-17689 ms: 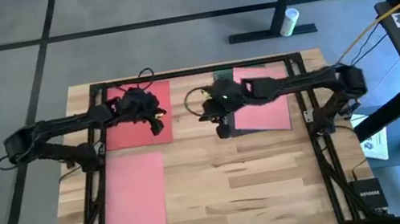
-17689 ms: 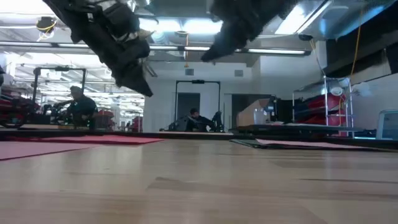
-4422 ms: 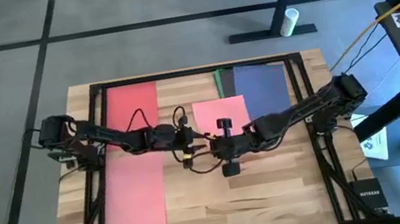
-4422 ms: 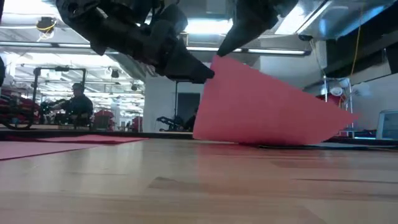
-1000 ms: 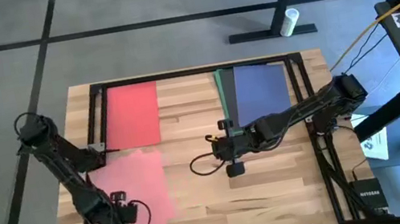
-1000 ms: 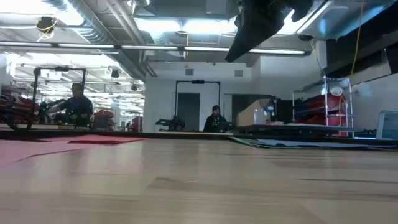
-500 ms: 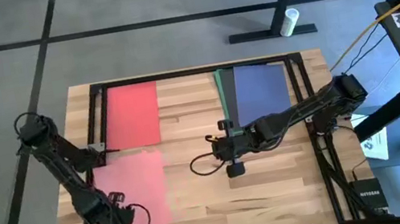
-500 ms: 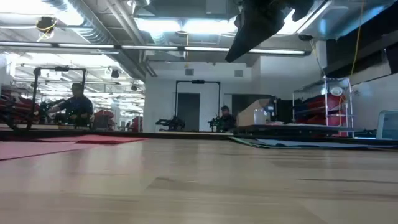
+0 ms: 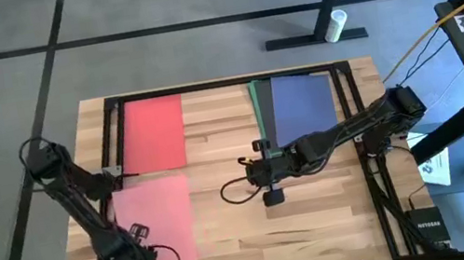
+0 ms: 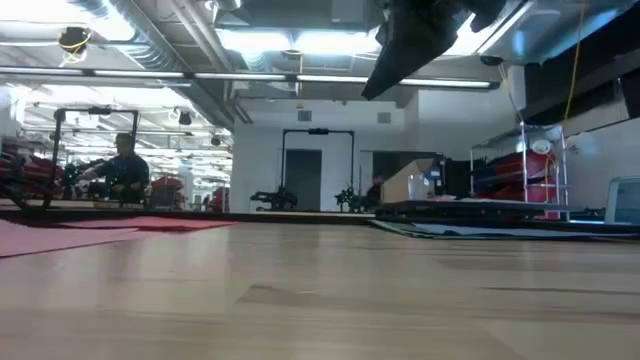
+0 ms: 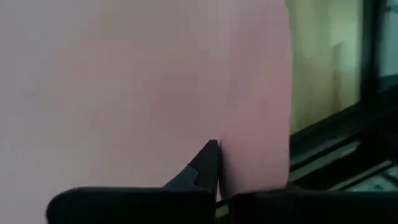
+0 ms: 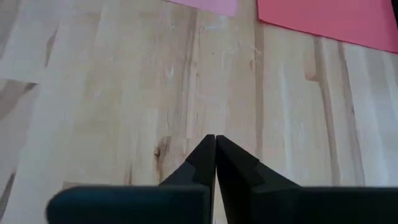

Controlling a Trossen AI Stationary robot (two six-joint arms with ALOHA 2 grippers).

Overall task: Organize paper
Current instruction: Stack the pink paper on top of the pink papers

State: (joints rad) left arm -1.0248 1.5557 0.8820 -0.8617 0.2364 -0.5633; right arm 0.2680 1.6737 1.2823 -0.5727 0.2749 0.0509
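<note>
The pink paper (image 9: 157, 220) lies flat at the table's near left, and fills the left wrist view as pink paper (image 11: 137, 81). My left gripper (image 9: 137, 259) is at the sheet's near end, shut on it. A red sheet (image 9: 154, 133) lies flat at the far left. A blue sheet (image 9: 301, 104) lies at the far right on a green sheet (image 9: 254, 98), which shows along its left side. My right gripper (image 12: 215, 140) hangs shut and empty above bare wood at the table's middle (image 9: 247, 175), pointing toward the table's left edge. My left gripper holds the pink paper near its near edge (image 11: 249, 155). One finger (image 11: 202, 165) shows on top of the sheet; the other is hidden under it. The sheet lies flat on the table. Whether it holds one layer or several cannot be told.
A black frame (image 9: 224, 82) runs around the table top. Bare wood (image 9: 304, 222) stretches over the near right half. In the low view my right gripper (image 10: 410, 45) hangs well above the table. People and equipment show in the room behind.
My left gripper has gone a little toward the table's near edge, still shut on the pink paper. The sheet has slid and turned with it: it lay askew, and now its sides run square with the table's edges.
</note>
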